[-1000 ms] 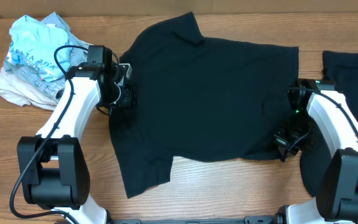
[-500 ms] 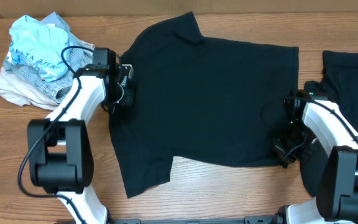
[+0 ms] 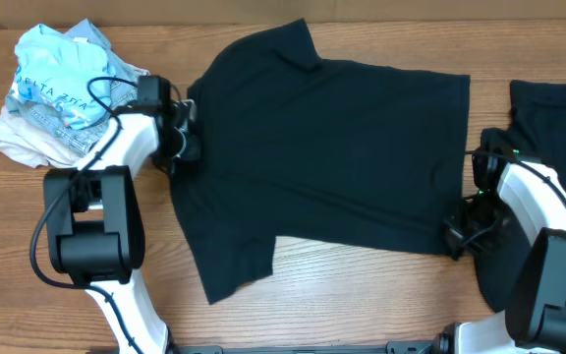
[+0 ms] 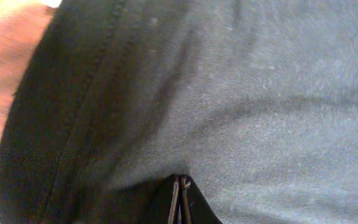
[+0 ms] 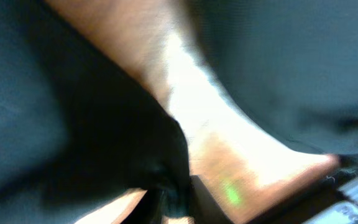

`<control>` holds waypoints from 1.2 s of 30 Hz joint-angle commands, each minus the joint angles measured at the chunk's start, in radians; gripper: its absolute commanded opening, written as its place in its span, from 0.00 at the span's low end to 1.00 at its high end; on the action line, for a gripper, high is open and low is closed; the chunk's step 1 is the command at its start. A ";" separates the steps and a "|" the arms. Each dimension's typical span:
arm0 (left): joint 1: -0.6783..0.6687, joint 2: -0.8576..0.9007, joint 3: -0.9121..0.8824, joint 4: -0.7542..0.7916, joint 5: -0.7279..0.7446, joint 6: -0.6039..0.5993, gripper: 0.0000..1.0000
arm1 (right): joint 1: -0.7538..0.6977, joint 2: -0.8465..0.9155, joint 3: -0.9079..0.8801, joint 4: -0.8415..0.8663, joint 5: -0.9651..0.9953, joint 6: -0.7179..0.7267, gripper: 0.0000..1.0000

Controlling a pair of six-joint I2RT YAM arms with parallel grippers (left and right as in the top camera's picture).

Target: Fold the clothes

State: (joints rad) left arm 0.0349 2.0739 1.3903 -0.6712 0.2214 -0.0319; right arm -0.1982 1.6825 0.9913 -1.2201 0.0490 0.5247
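Note:
A black T-shirt [image 3: 332, 147] lies spread flat across the middle of the table. My left gripper [image 3: 189, 144] sits at the shirt's left edge. In the left wrist view its jaws [image 4: 180, 182] are pressed together on a pinch of the fabric [image 4: 260, 93], and creases run toward the tips. My right gripper [image 3: 457, 234] is at the shirt's lower right corner. The right wrist view is blurred: dark cloth [image 5: 73, 124] hangs at the jaws [image 5: 179, 208], and I cannot make out how the jaws stand. A second black T-shirt [image 3: 548, 108] lies at the right edge, partly under the right arm.
A heap of pale blue and cream cloth [image 3: 62, 93] lies at the far left, close behind the left arm. Bare wooden table [image 3: 362, 305] runs along the front edge below the shirt.
The left gripper has closed on the shirt's left edge and shifted slightly up and left. The right gripper has moved rightward, drawing the lower right corner outward and straightening the hem.

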 commanded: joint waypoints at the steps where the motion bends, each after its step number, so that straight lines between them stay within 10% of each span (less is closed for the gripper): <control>1: 0.045 0.072 0.079 -0.050 -0.032 -0.012 0.09 | 0.040 0.000 -0.002 0.036 -0.284 -0.287 0.36; 8: 0.045 0.072 0.360 -0.250 -0.075 0.049 0.23 | 0.056 0.000 0.012 0.071 -0.413 -0.336 0.49; 16: 0.041 0.072 0.636 -0.488 0.005 0.056 0.29 | 0.046 0.000 0.012 0.138 -0.496 -0.385 0.38; 22: 0.037 0.072 0.716 -0.591 0.024 0.083 0.31 | 0.027 -0.002 0.013 -0.048 -0.205 -0.164 0.50; 29: 0.007 0.072 0.715 -0.716 0.094 0.111 0.31 | 0.024 -0.033 0.023 0.164 -0.552 -0.460 0.47; 36: -0.033 0.071 0.715 -0.923 0.093 0.131 0.31 | 0.027 -0.025 0.023 0.470 -0.412 -0.106 0.15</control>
State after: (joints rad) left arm 0.0170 2.1479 2.0869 -1.5509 0.2893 0.0605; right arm -0.1749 1.6821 0.9970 -0.8024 -0.4141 0.2752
